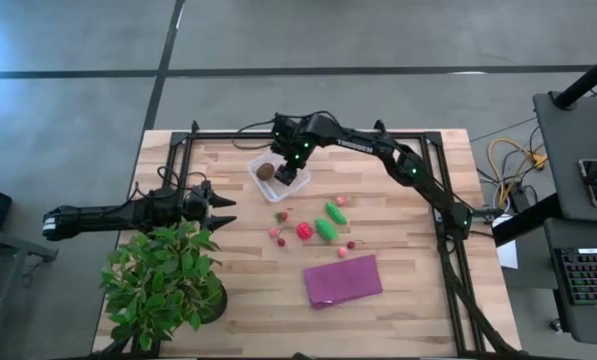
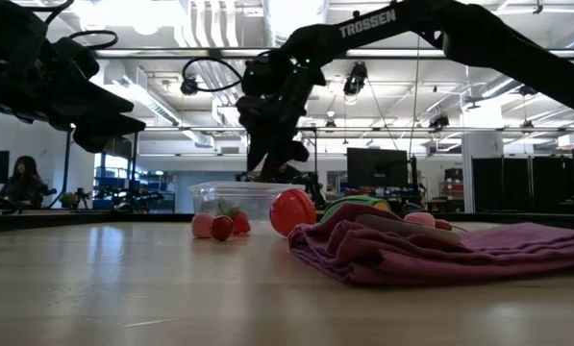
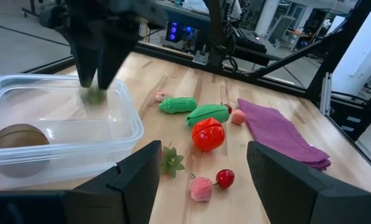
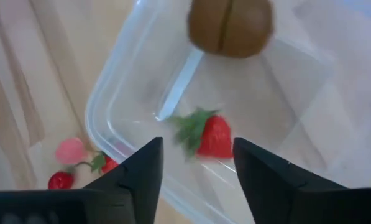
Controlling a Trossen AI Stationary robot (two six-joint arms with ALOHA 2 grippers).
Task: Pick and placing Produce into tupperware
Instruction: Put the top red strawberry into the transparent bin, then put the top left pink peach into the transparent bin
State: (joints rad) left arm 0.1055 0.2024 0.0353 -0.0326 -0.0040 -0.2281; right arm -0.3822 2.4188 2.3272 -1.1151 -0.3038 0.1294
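The clear square tupperware (image 1: 259,190) sits on the far middle of the table. Inside it lie a brown ball (image 4: 230,25) and a red strawberry with green leaves (image 4: 209,135), which looks blurred. My right gripper (image 4: 197,180) hangs open right over the tupperware's inside (image 1: 291,178), fingers pointing down, the strawberry below the gap. The remaining produce lies on the wood nearer: two green oblong pieces (image 1: 335,212) (image 1: 326,229), a red round piece (image 1: 304,230), pink pieces and tiny red berries (image 3: 225,178). My left gripper (image 3: 204,186) waits open to the tupperware's left (image 1: 218,205).
A crumpled purple cloth (image 1: 343,281) lies near the table's near edge, right of middle. A leafy potted plant (image 1: 166,280) stands at the near left corner, just under my left arm. A black frame (image 1: 433,135) runs round the tabletop.
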